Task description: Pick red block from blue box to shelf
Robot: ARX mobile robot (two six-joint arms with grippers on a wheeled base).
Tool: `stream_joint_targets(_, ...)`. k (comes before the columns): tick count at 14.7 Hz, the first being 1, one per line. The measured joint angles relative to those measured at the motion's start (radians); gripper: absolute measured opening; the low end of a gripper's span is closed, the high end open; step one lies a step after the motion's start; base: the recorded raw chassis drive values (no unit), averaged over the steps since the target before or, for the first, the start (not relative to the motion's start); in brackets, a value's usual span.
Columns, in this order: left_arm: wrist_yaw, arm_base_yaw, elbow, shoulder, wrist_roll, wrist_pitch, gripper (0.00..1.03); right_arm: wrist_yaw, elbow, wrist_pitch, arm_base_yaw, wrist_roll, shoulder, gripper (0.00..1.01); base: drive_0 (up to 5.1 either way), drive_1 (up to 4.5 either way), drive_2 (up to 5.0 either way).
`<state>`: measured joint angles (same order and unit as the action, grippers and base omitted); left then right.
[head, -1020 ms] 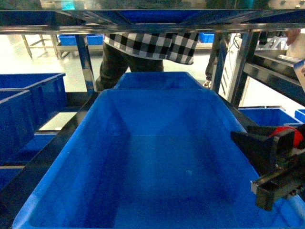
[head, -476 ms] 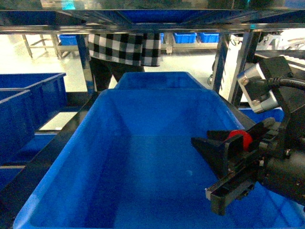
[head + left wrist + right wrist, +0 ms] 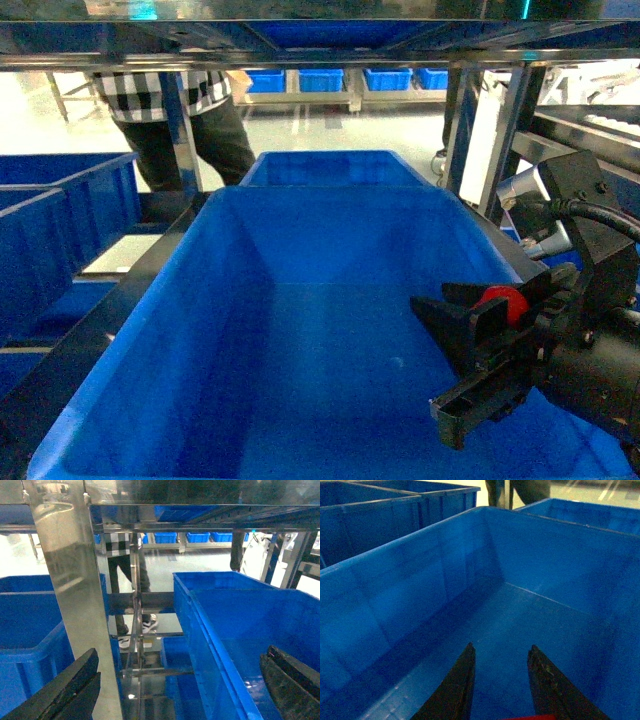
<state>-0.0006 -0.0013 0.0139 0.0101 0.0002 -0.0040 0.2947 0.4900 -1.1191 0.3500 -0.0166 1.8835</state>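
Note:
My right gripper (image 3: 427,355) hangs over the right half of a deep blue smooth bin (image 3: 230,300) on the shelf (image 3: 180,130), shut on the red block (image 3: 503,300), which sits deep between its black fingers. In the right wrist view only a red sliver of the block (image 3: 530,717) shows at the bottom edge, behind the gripper (image 3: 501,647), whose tips stay apart above the bin floor (image 3: 530,615). My left gripper (image 3: 175,690) is open wide beside a steel shelf post (image 3: 75,580), left of the bin's wall (image 3: 200,630). The blue box is in view.
A second deep blue bin (image 3: 330,168) stands behind the first. Dark blue crates (image 3: 60,220) fill the left side. A person in a checked shirt (image 3: 170,110) walks behind the rack. The shelf's upper rail (image 3: 300,58) runs low overhead.
My right gripper came in from the right edge with the red block and now reaches leftward over the bin. The person behind the rack walked to the left.

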Motion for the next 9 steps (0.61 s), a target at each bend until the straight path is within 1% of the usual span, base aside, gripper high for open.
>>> stream_joint_targets(2,0.000,0.000,0.000,0.000,0.000,0.000,0.98,-0.002,0.025,-0.029,-0.022,0.003,0.037,0.27,0.0,0.00,0.0)
stream_joint_targets(4,0.000,0.000,0.000,0.000,0.000,0.000,0.98,-0.015,0.040,-0.042,-0.017,0.002,0.053,0.27,0.0,0.00,0.0)
stream_joint_targets(6,0.000,0.000,0.000,0.000,0.000,0.000,0.98,-0.039,0.056,-0.019,0.026,0.002,0.055,0.27,0.0,0.00,0.0)
stream_joint_targets(8,0.000,0.000,0.000,0.000,0.000,0.000,0.98,-0.044,0.073,-0.005,0.069,0.002,0.055,0.27,0.0,0.00,0.0)
stream_joint_targets(9,0.000,0.000,0.000,0.000,0.000,0.000,0.98,-0.044,0.073,-0.002,0.076,0.002,0.055,0.27,0.0,0.00,0.0)
